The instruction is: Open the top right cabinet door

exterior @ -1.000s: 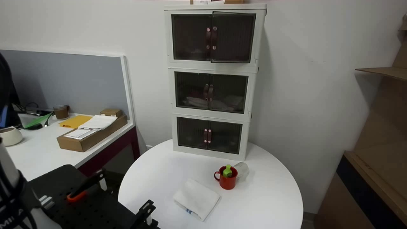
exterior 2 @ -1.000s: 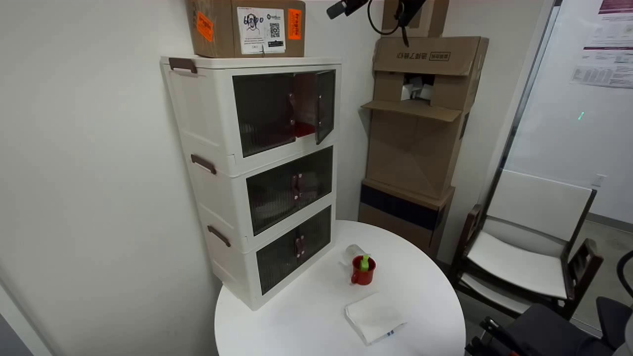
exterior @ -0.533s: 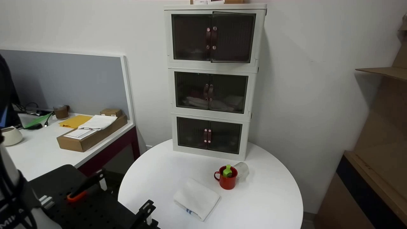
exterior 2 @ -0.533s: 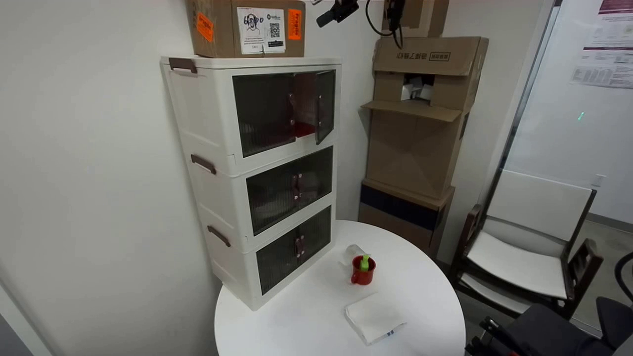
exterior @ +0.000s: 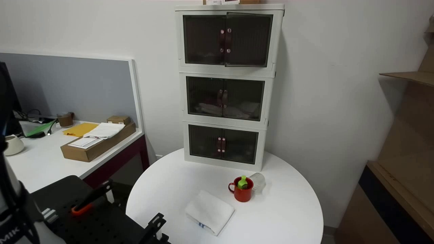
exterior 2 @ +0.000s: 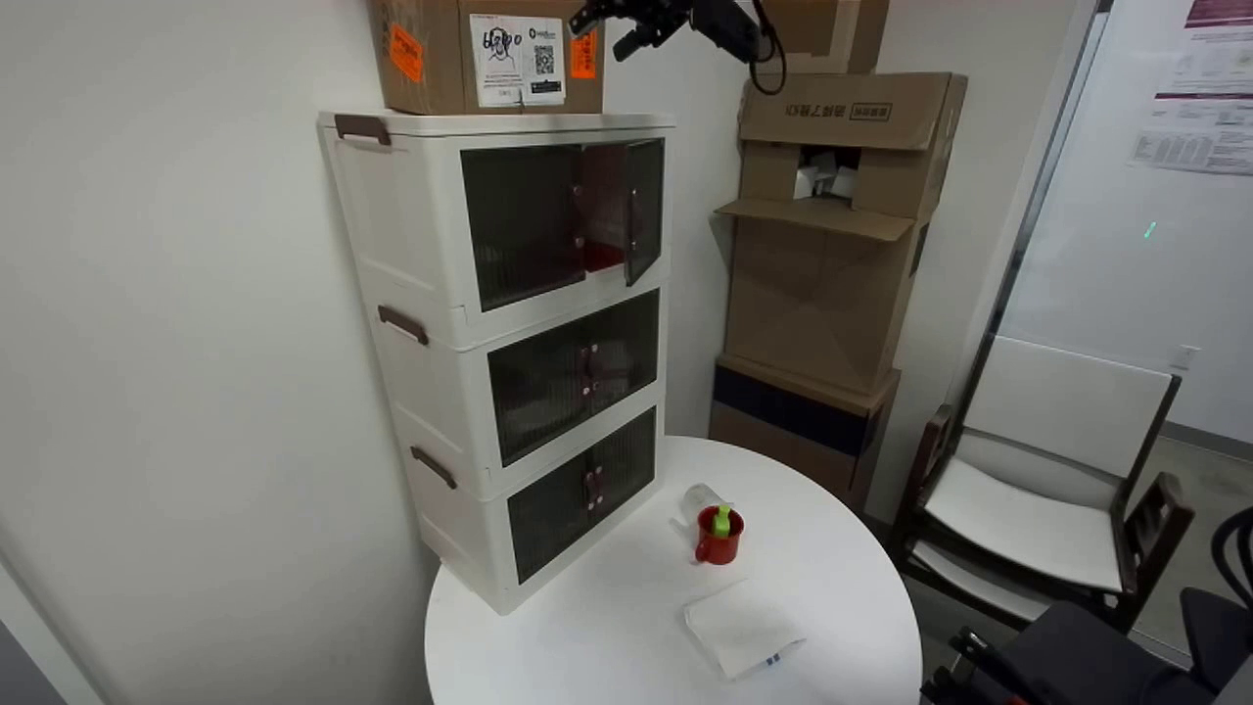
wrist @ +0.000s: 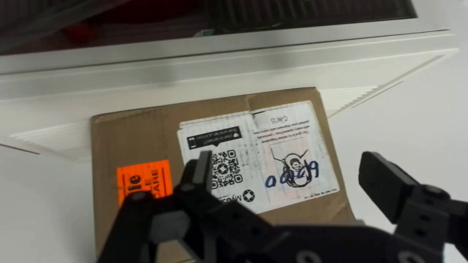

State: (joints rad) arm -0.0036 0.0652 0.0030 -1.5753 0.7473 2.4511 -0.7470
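Wrist view: the claw is spread wide, its jaws well apart, nothing gripped. Beyond it a carton sits on top of the cabinet; the scene appears upside down there. In an exterior view the claw is higher than the cabinet's top and not touching the door. The door is at the top right of the cabinet's front and stands partly open in both exterior views.

Assessment: the step in hand is probably a reach to swing the door wider; a withdrawal after a finished pull cannot be ruled out. If more opening is required, the next move calls for lowering to the cabinet's front, setting one finger inside the door's free edge and sweeping outward, toward the cabinet's right side.

Condition of the door: dark, smoky panel, finely ribbed, hinged at the cabinet's outer right. A brown handle with two bright studs sits near its free edge. The neighbouring door, upper left of the cabinet, looks flush. Something red shows through the gap, inside the cabinet.
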